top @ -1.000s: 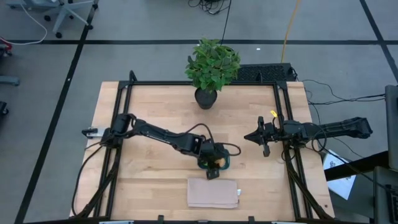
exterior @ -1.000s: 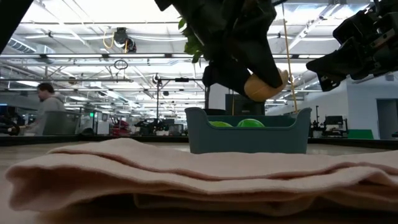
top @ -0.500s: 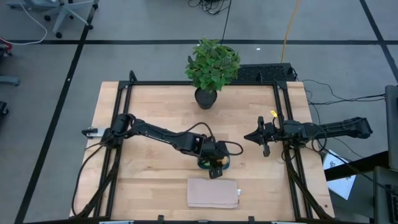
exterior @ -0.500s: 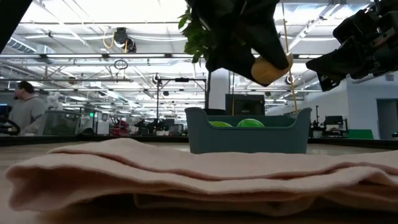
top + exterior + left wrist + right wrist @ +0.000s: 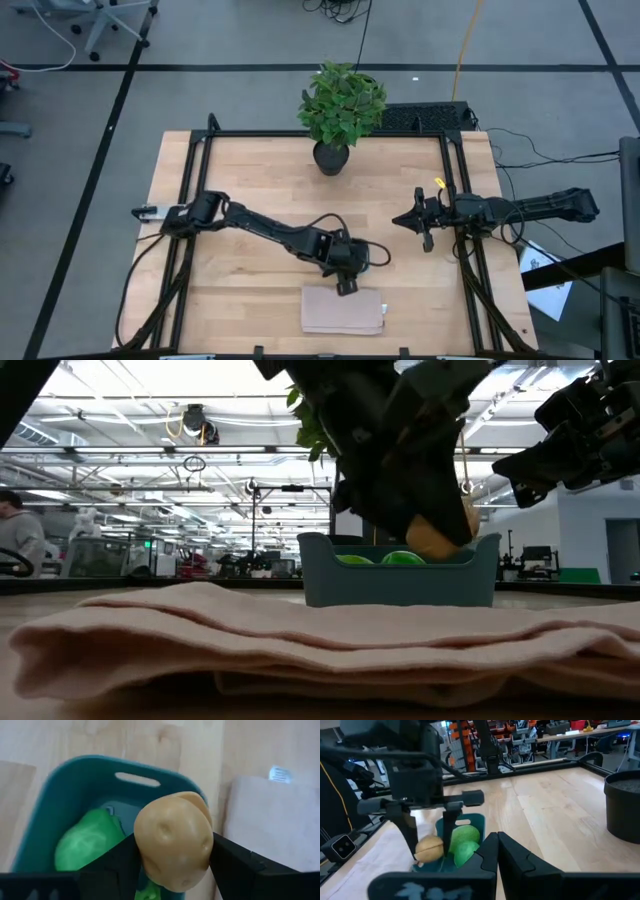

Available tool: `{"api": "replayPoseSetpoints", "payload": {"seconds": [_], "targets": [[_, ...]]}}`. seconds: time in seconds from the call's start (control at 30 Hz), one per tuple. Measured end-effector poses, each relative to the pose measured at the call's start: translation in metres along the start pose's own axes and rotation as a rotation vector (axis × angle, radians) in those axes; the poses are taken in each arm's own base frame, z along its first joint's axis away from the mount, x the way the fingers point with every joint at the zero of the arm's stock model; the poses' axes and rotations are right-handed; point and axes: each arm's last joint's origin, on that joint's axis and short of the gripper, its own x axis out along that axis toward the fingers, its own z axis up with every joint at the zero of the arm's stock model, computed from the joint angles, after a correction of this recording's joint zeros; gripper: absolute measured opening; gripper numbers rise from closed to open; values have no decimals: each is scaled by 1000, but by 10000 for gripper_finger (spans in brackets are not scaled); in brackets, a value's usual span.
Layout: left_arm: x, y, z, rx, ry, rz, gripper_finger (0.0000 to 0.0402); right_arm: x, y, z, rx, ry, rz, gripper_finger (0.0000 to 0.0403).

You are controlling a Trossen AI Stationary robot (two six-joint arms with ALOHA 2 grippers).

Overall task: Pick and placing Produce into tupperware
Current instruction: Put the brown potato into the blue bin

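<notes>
left gripper [image 5: 172,865] clamped on tan egg-like produce [image 5: 173,847] just above teal tupperware [image 5: 60,800], two green pieces [image 5: 87,842] inside, right gripper [image 5: 400,221] closed, idle

Dark jointed arms, black cables alongside; flat angular black fingers [image 5: 239,870].

Evenly and brightly lit from above, with only faint, soft shadows on the wooden table [image 5: 260,180]. Glaring white from ceiling light strips [image 5: 130,405] across the low view, leaving the arm overhead a near-black silhouette. Blurred and soft across the close folded cloth [image 5: 300,640] there. Slightly soft on the tan potato [image 5: 172,845] at the left wrist; washed pale beyond.
</notes>
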Motion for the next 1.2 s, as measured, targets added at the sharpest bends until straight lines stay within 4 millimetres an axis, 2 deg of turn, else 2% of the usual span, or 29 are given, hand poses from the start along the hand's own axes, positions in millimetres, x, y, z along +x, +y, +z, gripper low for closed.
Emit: {"api": "replayPoseSetpoints", "payload": {"seconds": [0.47, 0.77, 1.2], "targets": [[-2, 3, -2, 22, 35, 28, 209, 0, 0, 0, 0, 1, 0, 0], [-3, -1, -5, 156, 38, 23, 209, 0, 0, 0, 0, 1, 0, 0], [0, 0, -6, 239, 36, 55, 209, 0, 0, 0, 0, 2, 0, 0]]}}
